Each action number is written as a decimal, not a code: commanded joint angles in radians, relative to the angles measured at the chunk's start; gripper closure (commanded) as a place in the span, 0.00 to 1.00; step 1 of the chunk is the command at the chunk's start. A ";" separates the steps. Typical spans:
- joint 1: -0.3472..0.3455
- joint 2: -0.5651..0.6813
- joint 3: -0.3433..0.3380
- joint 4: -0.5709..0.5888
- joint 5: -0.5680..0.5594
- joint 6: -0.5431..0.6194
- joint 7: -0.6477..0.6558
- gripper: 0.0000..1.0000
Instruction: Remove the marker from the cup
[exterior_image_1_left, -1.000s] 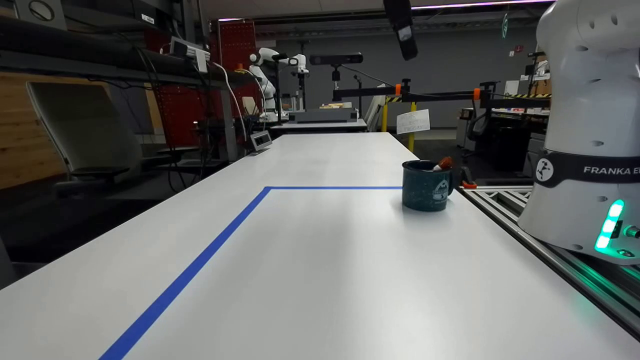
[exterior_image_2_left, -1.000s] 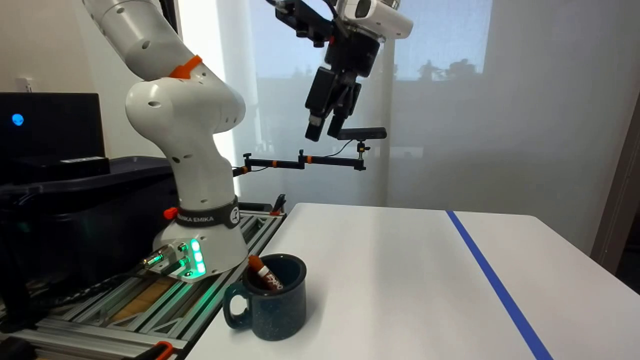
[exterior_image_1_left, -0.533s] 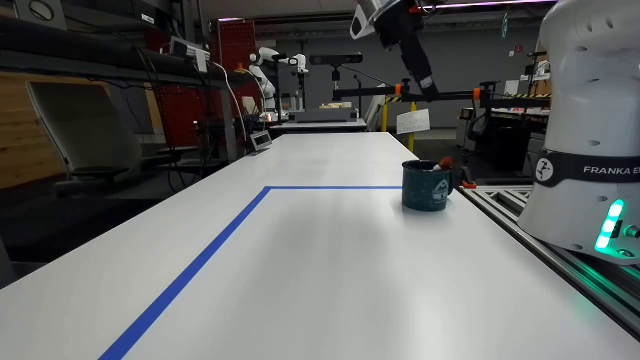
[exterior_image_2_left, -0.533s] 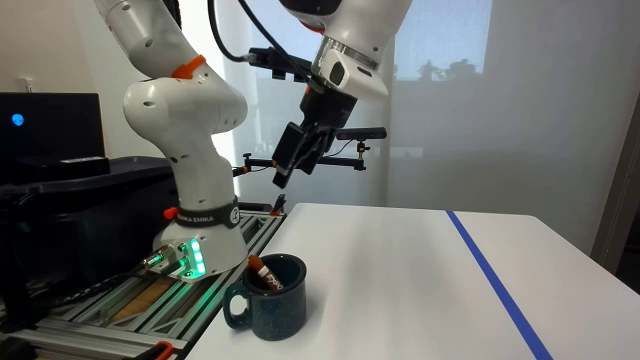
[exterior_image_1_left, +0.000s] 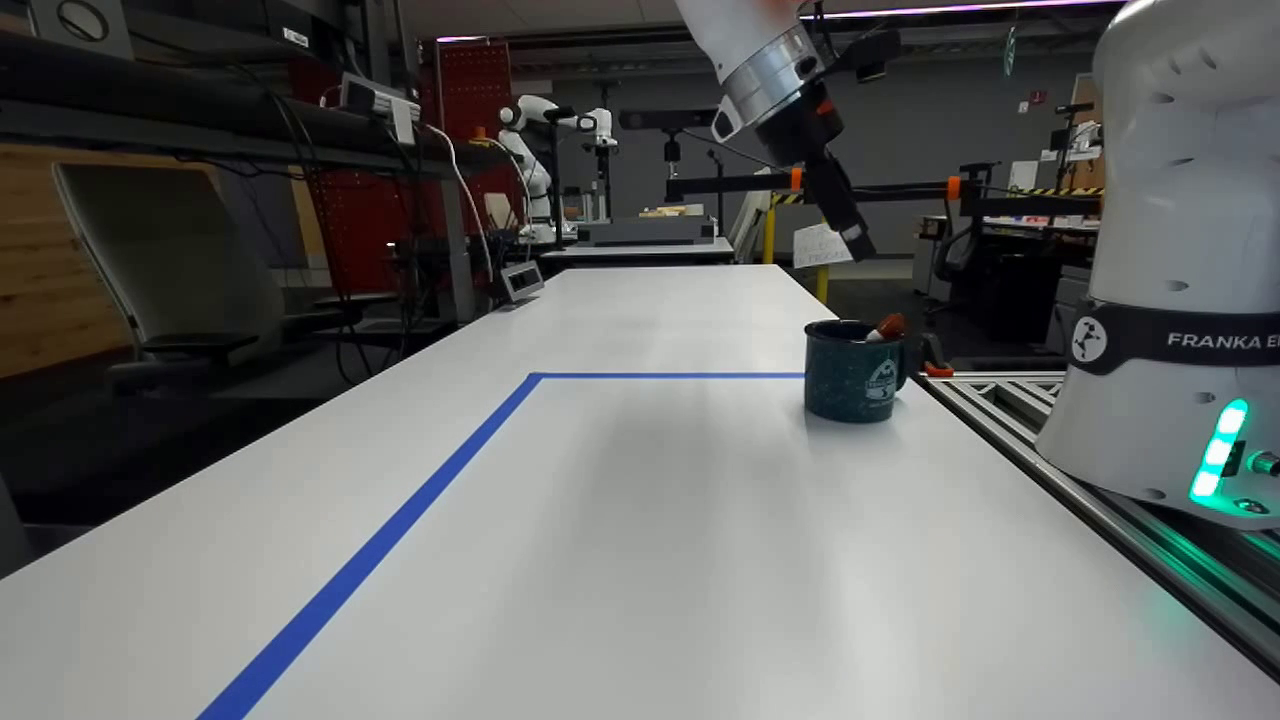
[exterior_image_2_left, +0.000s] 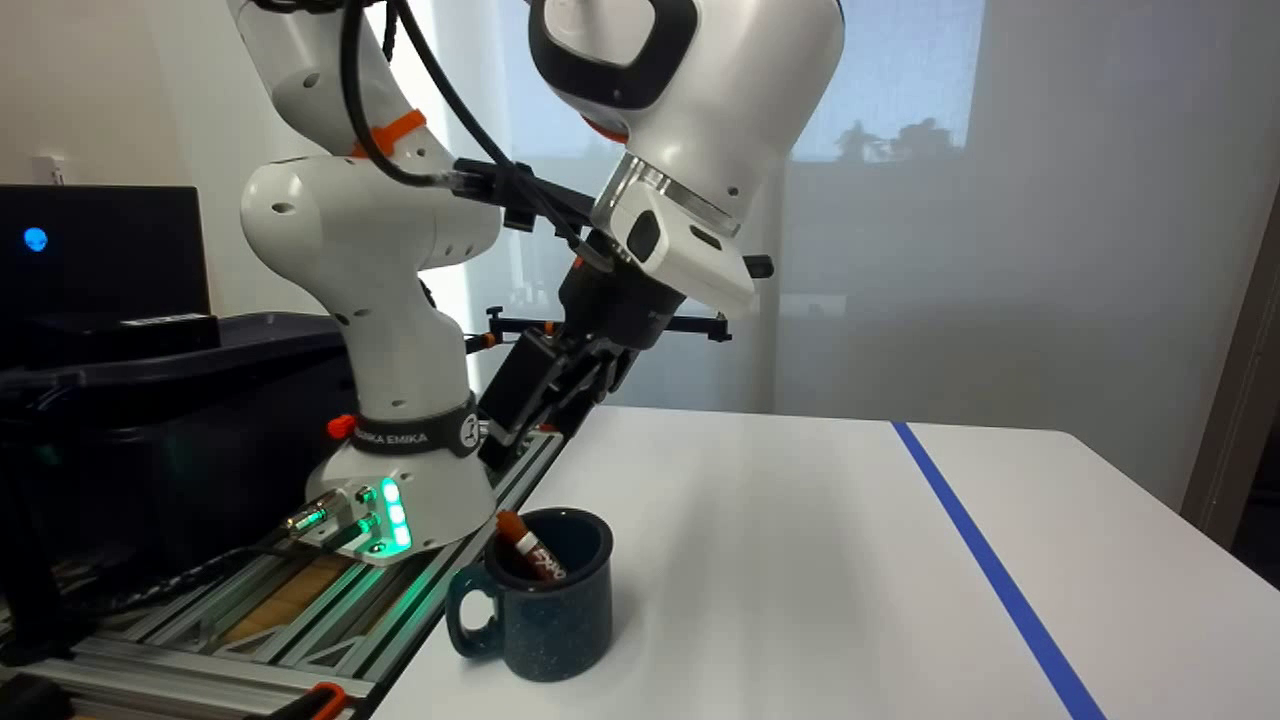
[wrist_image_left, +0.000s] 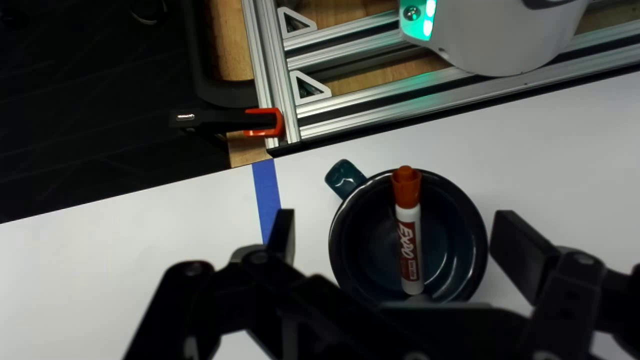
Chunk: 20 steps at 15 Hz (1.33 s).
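Marker (wrist_image_left: 410, 240) is in the cup (exterior_image_2_left: 562, 640), tilted, red-orange cap (wrist_image_left: 406, 187) up at the rim. Wrist view: cap at the cup's 12 o'clock, white end down inside toward 6, EXPO print readable. In both exterior views I get the cap poking out over the rim.

Cup is upright on the white table (exterior_image_1_left: 640, 560); wrist view puts its handle (wrist_image_left: 345, 178) between 10 and 11 o'clock. Lower rim, round 6, is partly hidden behind my gripper (wrist_image_left: 397, 237).

Fingers (wrist_image_left: 522, 255) are well apart: I see one at the cup's 9 o'clock, one at 3, same view. In an exterior view a fingertip (exterior_image_1_left: 859, 244) hangs above the cup, apart from it, whole gripper canted down toward 5 o'clock.

Rest of wrist view, clock centred on the cup: blue tape (wrist_image_left: 267, 195) between 9 and 10, clamp (wrist_image_left: 232, 120) at 10, arm base (wrist_image_left: 500, 40) at about 1, aluminium rail (wrist_image_left: 360, 119) crossing 12 just past the table edge. I've also got the base light (exterior_image_2_left: 396, 512) showing green in an exterior view, about 10 o'clock from the cup.
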<state>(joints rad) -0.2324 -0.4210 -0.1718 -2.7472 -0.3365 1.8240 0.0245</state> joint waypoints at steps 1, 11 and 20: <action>0.002 0.057 -0.001 0.002 -0.017 0.044 -0.004 0.00; 0.020 0.091 0.007 0.015 0.026 0.040 -0.007 0.00; 0.023 0.188 -0.003 0.010 0.017 0.122 -0.046 0.00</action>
<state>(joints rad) -0.2174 -0.2794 -0.1649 -2.7432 -0.3291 1.9019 0.0026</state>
